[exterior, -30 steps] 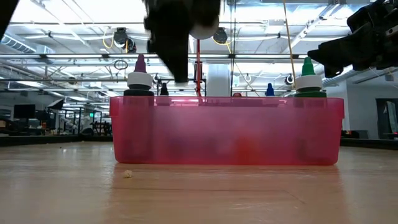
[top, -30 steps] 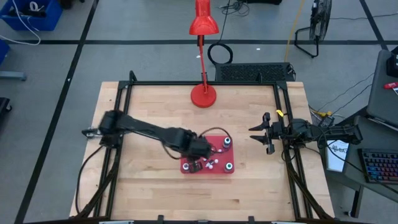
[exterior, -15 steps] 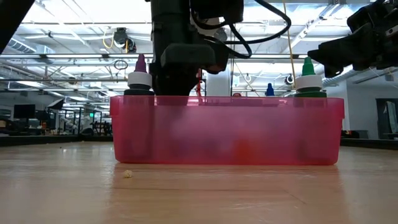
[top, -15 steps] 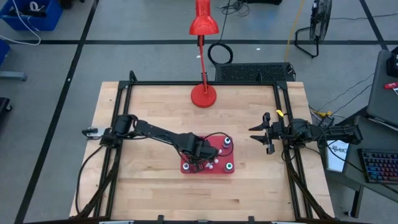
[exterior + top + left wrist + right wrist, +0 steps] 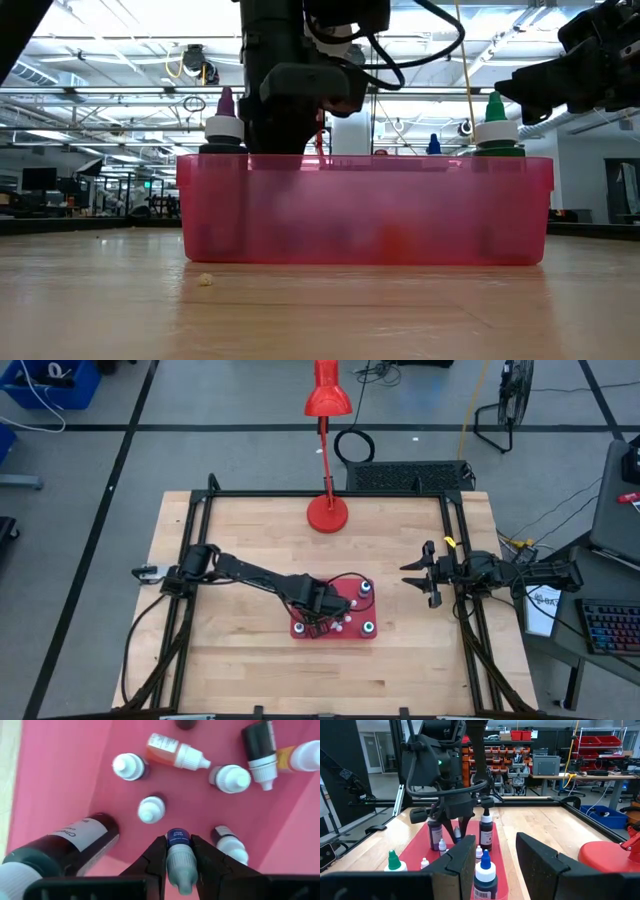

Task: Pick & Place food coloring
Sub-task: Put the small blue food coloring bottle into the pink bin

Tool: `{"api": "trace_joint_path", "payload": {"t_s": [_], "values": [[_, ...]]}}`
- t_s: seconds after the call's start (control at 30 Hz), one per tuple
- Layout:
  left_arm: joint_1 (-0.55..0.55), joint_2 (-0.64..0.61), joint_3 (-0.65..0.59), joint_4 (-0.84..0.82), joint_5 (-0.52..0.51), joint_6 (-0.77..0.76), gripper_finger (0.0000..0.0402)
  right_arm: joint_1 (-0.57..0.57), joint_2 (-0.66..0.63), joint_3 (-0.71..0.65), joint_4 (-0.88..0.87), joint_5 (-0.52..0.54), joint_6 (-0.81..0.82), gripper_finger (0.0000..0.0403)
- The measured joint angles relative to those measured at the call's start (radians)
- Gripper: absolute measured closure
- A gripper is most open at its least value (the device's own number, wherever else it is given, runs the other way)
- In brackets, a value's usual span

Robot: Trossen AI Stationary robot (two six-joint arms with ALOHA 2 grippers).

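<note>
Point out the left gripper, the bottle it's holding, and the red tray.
left gripper point(image 5: 179, 851), left wrist view, midway between its fingertips.
blue-labelled bottle point(image 5: 178, 840), left wrist view, on its label.
red tray point(image 5: 365, 215), low view, on its front wall.

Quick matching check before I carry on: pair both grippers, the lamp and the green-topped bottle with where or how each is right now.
Things:
1. left gripper
2. right gripper
3. red lamp
4. green-topped bottle

States:
A. standing upright in the pink tray
B. open, by the table's right edge, away from the tray
C. base on the table beyond the tray
D. down in the tray, shut on a small bottle

Pairs: 1-D, 2-B, 3-C, 4-A
</note>
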State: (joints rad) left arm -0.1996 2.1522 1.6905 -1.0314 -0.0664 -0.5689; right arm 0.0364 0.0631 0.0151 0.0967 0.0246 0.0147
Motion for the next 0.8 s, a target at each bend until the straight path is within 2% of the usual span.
{"api": "trace_joint_path", "payload": {"t_s": [0.1,0.17,0.23,0.3,0.37,0.67,0.73,0.8], "values": [[-0.008,0.001,-0.001,0.014,0.006,-0.005,0.0334,0.0,0.0,0.0,0.0,0.0,0.0,0.0273],[-0.013,0.004,-0.004,0.038,0.05,-0.017,0.0334,0.0,0.0,0.0,0.0,0.0,0.0,0.0273],[-0.018,0.01,-0.008,0.037,0.032,-0.009,0.0334,0.0,0.0,0.0,0.0,0.0,0.0,0.0273],[-0.022,0.01,-0.006,0.063,0.069,-0.009,0.0334,0.0,0.002,0.0,0.0,-0.001,0.0,0.0273],[-0.026,0.016,-0.006,0.063,0.031,-0.009,0.0334,0.0,0.003,0.0,0.0,0.0,0.0,0.0273],[-0.023,0.015,-0.008,0.045,0.009,-0.012,0.0334,0.0,0.003,0.0,0.002,0.0,0.0,0.0273],[-0.023,0.016,-0.008,0.044,0.006,-0.015,0.0312,0.0,0.004,0.0,0.0,0.0,0.0,0.0273],[-0.023,0.016,-0.008,0.044,0.001,-0.016,0.027,0.0,0.003,0.0,0.0,0.0,0.0,0.0273]]}}
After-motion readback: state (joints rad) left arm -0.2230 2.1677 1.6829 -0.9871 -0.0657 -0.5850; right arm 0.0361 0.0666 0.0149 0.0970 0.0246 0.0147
